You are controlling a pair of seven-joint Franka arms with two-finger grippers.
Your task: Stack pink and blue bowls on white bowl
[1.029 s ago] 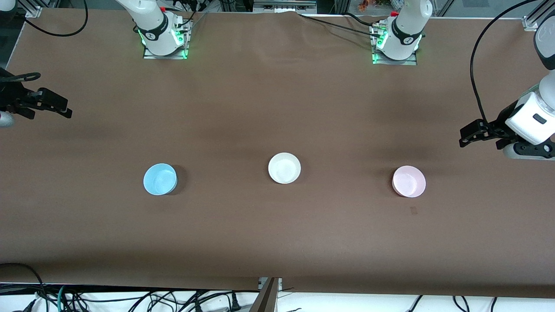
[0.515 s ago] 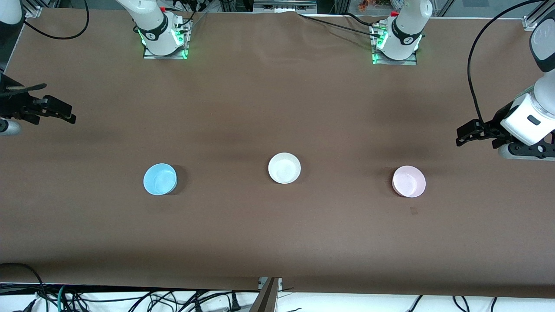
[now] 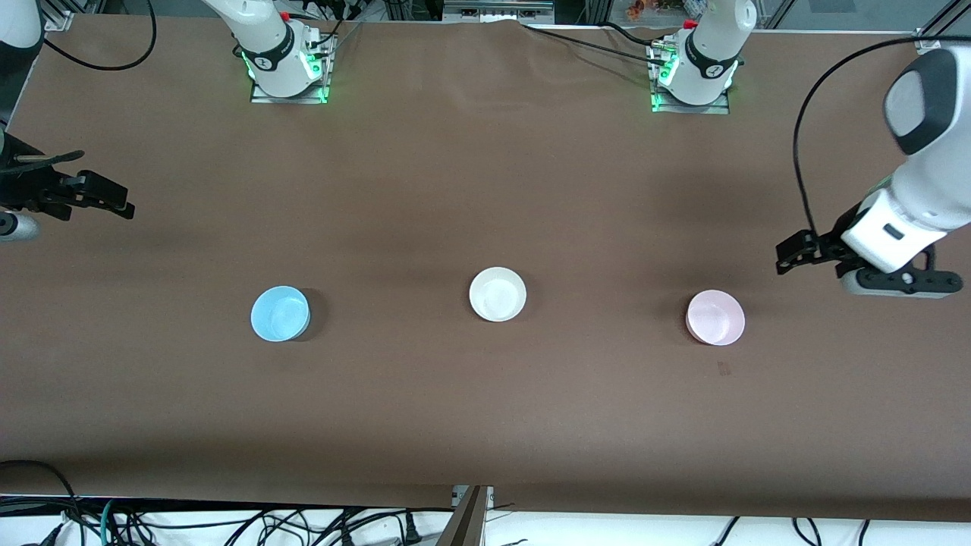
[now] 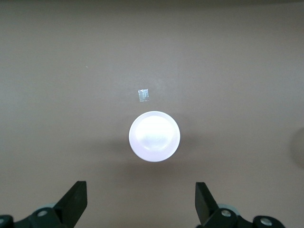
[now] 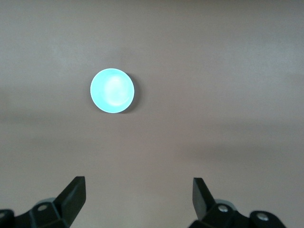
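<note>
Three small bowls stand apart in a row on the brown table. The white bowl (image 3: 498, 294) is in the middle. The blue bowl (image 3: 280, 313) is toward the right arm's end and shows in the right wrist view (image 5: 112, 90). The pink bowl (image 3: 714, 318) is toward the left arm's end and shows in the left wrist view (image 4: 154, 136). My left gripper (image 3: 789, 256) is open and empty, up in the air over bare table beside the pink bowl. My right gripper (image 3: 114, 201) is open and empty over the table's edge at the right arm's end, well away from the blue bowl.
A small tape mark (image 3: 723, 368) lies on the table nearer the front camera than the pink bowl, also in the left wrist view (image 4: 143, 95). The arms' bases (image 3: 288, 64) (image 3: 694, 72) stand along the table's back edge. Cables hang below the front edge.
My left gripper has moved toward the pink bowl and a little down the view. My right gripper has shifted slightly inward. The bowls have not moved.
</note>
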